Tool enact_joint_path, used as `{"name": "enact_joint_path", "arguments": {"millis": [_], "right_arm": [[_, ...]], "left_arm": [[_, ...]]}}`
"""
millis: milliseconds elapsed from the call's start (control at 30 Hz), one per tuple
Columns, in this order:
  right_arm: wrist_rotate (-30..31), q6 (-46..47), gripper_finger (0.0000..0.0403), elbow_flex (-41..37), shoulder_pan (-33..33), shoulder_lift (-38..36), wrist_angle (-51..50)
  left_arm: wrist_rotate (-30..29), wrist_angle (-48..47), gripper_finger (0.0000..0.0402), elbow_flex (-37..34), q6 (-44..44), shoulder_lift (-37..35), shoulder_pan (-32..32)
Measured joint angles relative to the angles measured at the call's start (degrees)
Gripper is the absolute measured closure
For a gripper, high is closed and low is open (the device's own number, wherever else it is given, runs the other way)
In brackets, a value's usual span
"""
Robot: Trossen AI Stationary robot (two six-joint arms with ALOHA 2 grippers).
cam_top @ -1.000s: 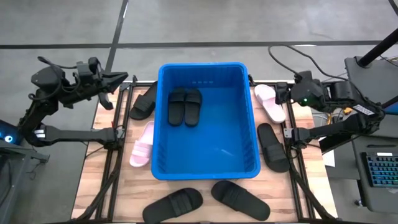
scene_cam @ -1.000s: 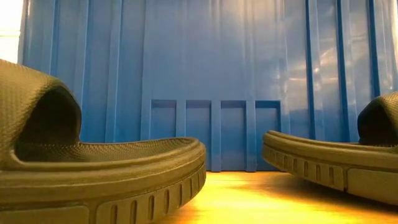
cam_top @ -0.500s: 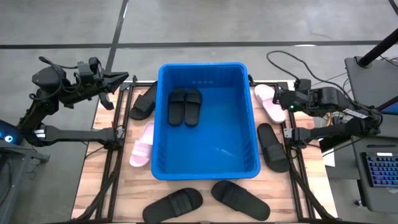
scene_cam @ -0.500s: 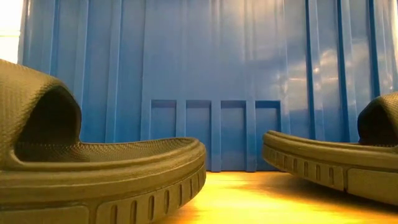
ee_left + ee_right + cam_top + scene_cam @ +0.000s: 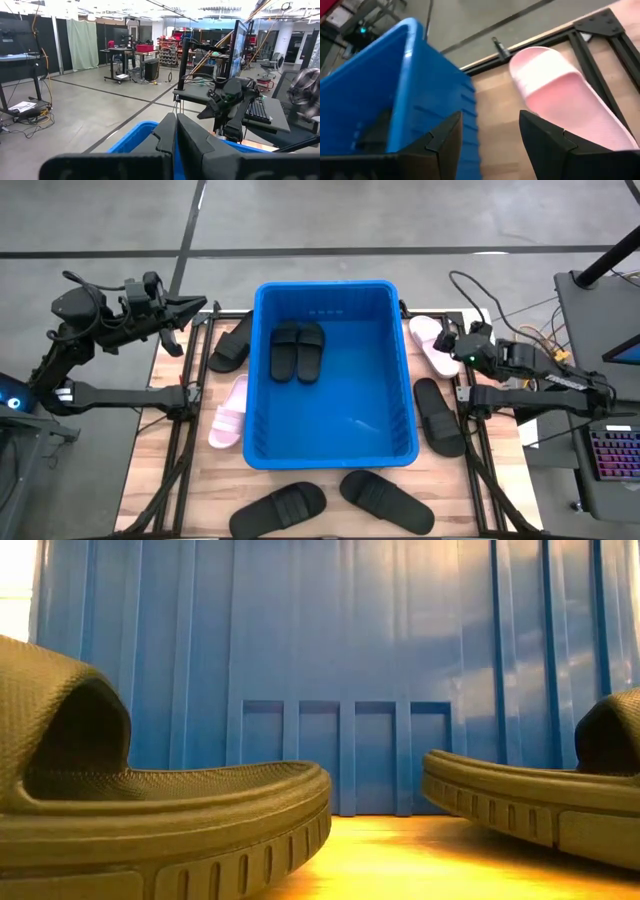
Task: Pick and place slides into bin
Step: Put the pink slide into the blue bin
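**Pink slide lined up, right jaws partly open — not gripped yet**

Right gripper [image 5: 487,135] has dropped and swung in toward the far right corner of the bin [image 5: 405,370] over the last second. I've got its fingers partly open and empty, hovering over the pink slide [image 5: 565,97] that lies on the wood just beside the bin's outer wall. From the wrist camera the gap between the fingers sits on the strip of table between wall and slide, so I'd judge a small shift toward the slide is needed before closing.

Left gripper [image 5: 192,310] is parked off the table's far left corner, fingers pressed shut, holding nothing — it hasn't moved.

Two black slides [image 5: 297,350] already lie side by side on the bin floor. Outside it: a second pink slide [image 5: 229,412] and a black one [image 5: 231,343] on the left, a black one [image 5: 439,416] on the right, two black [image 5: 385,500] along the near edge.

Approach under way, grasp pending.
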Motion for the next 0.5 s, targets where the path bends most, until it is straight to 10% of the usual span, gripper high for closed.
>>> {"name": "enact_joint_path", "arguments": {"millis": [500], "right_arm": [[-9.19,-3.08,0.0216,-7.5,-18.73,1.34,12.88]], "left_arm": [[0.02,-0.21,0.0402,0.0,0.01,0.0,-0.02]]}}
